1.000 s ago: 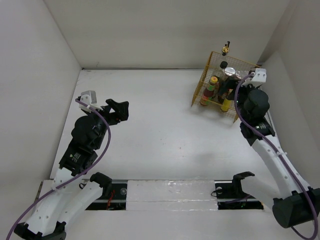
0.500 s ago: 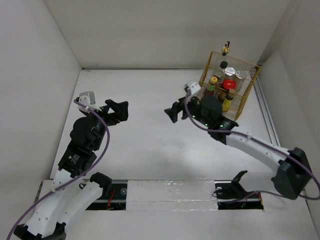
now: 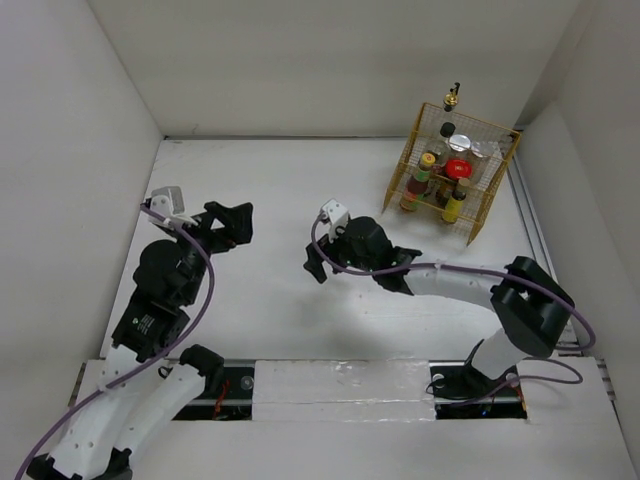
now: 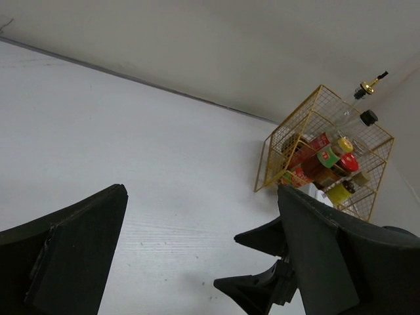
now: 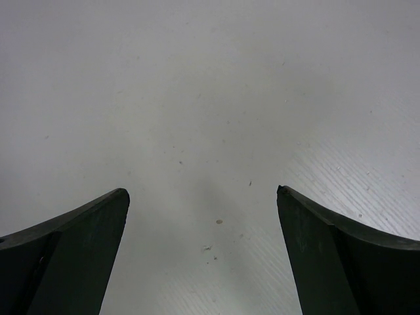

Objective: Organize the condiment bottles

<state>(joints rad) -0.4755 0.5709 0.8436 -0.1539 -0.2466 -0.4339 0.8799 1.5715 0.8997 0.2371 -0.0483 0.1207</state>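
The condiment bottles stand together in a yellow wire rack (image 3: 408,172) at the back right. Among them are a gold-spout clear bottle (image 3: 452,97), a black-capped clear bottle (image 3: 447,129), a red-lidded jar (image 3: 458,168), yellow-capped brown bottles (image 3: 428,160) and a silver-lidded jar (image 3: 487,150). The left wrist view shows the rack (image 4: 289,141) and the red lid (image 4: 349,163). My left gripper (image 3: 235,222) is open and empty at the left. My right gripper (image 3: 315,262) is open and empty over bare table at the middle, well left of the rack. It also shows in the right wrist view (image 5: 202,193).
White walls close in the table at the back, left and right. The rack sits tight in the back right corner. The right arm (image 3: 450,275) stretches across the table from its base at the front right. A rail runs along the front edge (image 3: 340,385).
My right arm has swung from beside the rack at the back right, leftward and forward to the table's middle, with its gripper open. The left arm has barely moved.
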